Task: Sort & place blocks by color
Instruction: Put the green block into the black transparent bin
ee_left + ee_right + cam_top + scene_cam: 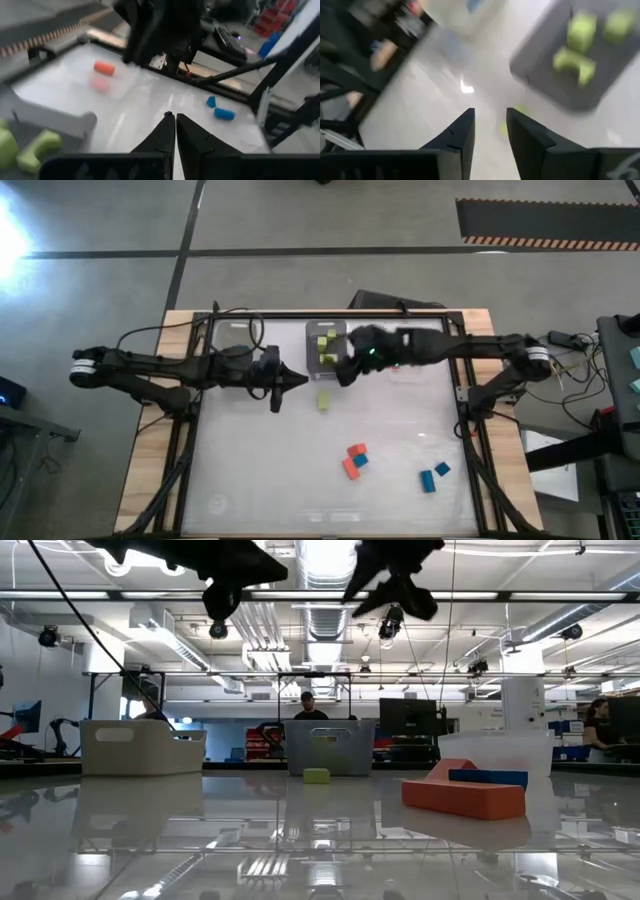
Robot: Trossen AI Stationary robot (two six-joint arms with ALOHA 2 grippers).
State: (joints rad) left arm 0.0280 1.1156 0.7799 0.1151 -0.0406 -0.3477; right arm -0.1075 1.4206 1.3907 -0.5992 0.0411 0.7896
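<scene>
The room is bright, with the light coming from long ceiling lamps (pixel 330 555) that show in the low view. My worktop (pixel 400 430) is glossy, and it mirrors these lamps as pale streaks; from above it looks washed and milky. A strong white glare burns at the floor (pixel 15 230) in the high view's corner. In the low view my arms are only black shapes against the lamps. My right wrist view is heavily smeared: the lime blocks (pixel 575 62) in the grey bin (pixel 540 65) have soft edges. In my left wrist view the orange block (pixel 104 68) is blurred too.
</scene>
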